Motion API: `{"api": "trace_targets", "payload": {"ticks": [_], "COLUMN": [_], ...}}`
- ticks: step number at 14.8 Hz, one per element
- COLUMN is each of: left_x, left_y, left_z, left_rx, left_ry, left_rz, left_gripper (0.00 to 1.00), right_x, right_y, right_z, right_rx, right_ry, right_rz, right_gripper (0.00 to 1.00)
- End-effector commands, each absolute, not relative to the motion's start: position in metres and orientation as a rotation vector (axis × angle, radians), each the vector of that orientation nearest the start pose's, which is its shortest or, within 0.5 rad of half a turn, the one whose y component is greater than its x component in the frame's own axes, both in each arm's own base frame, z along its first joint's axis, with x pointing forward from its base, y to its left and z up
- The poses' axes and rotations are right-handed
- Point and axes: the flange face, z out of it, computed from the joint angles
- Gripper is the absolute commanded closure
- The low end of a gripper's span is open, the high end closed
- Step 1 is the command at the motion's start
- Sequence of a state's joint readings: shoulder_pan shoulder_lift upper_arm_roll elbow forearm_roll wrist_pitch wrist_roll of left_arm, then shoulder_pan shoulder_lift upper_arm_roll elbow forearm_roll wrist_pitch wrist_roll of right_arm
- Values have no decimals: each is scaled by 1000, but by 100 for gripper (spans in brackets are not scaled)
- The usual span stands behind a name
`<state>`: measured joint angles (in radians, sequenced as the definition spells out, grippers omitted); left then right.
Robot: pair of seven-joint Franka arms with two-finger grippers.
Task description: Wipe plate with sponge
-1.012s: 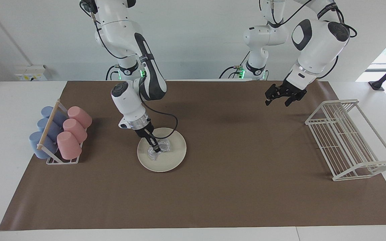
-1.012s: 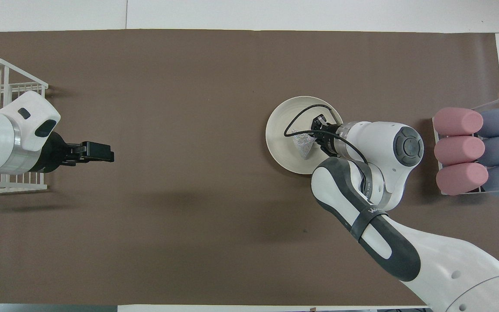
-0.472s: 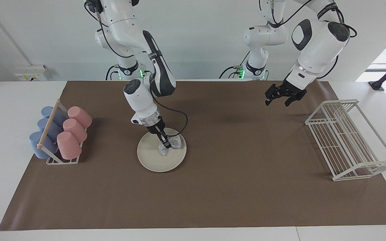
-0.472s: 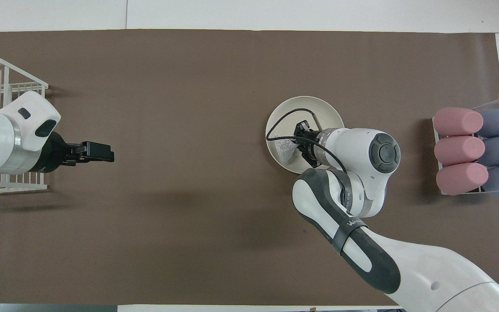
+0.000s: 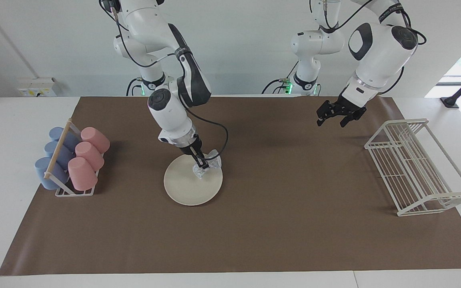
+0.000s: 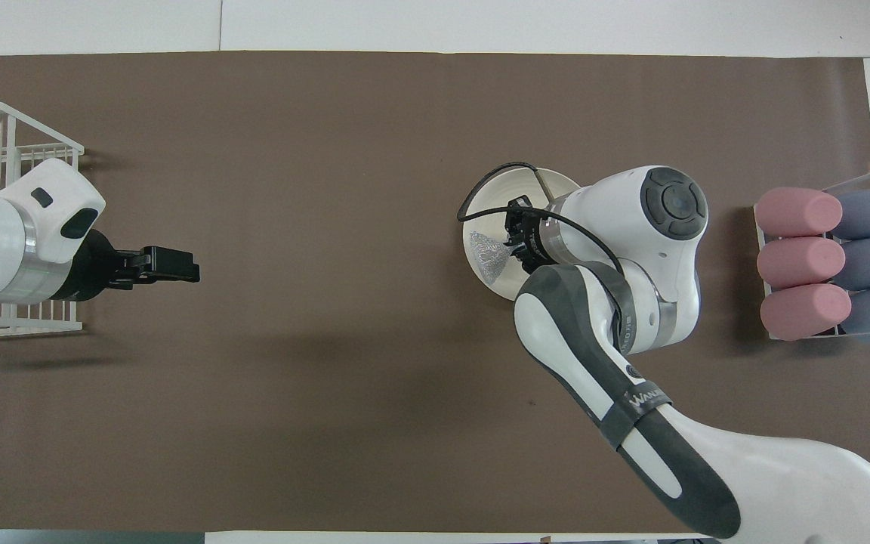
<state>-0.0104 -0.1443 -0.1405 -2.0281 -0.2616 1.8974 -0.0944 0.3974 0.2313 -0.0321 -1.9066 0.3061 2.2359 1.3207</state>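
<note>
The right gripper [image 5: 203, 164], pinched shut on the light, squashy, silvery crinkled sponge [image 5: 207, 167], holds it above the stiff, breakable cream-white round plate [image 5: 186, 187].

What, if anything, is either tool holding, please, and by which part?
The right tool pinches the silvery, wrinkly scrubber sponge at its narrow middle; the left tool holds nothing.

We see two glossy white arms with rounded dark-grey joint caps and grey bands, thin black cables looping along their links, green lights glowing at their bases, and a black end effector [image 5: 333, 117] on each wrist.
</note>
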Motion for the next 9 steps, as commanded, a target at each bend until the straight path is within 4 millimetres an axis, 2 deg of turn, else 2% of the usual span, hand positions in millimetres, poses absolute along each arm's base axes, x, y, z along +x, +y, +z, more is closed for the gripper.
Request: {"api": "trace_targets", "payload": {"ticks": [1, 3, 7, 8, 9], "left_x": [508, 504, 500, 499, 498], "left_y": [-105, -113, -140, -148, -156], "left_z": [517, 518, 526, 527, 527], "left_rx": [-3537, -3619, -3824, -3867, -3915], "left_ry": [-227, -286, -502, -543, -587], "left_rz": [102, 184, 369, 412, 470], "left_gripper": [0, 0, 0, 0, 0], "right_x": [566, 553, 512, 505, 499], "right_y": [219, 215, 215, 221, 235], "right_z": [465, 502, 568, 579, 591], "right_rx": [-2486, -2437, -2409, -2397, -2373], "right_ry": [1588, 1676, 1748, 1783, 1816], "right_rz": [186, 149, 144, 156, 145], "right_gripper": [100, 100, 100, 100, 100]}}
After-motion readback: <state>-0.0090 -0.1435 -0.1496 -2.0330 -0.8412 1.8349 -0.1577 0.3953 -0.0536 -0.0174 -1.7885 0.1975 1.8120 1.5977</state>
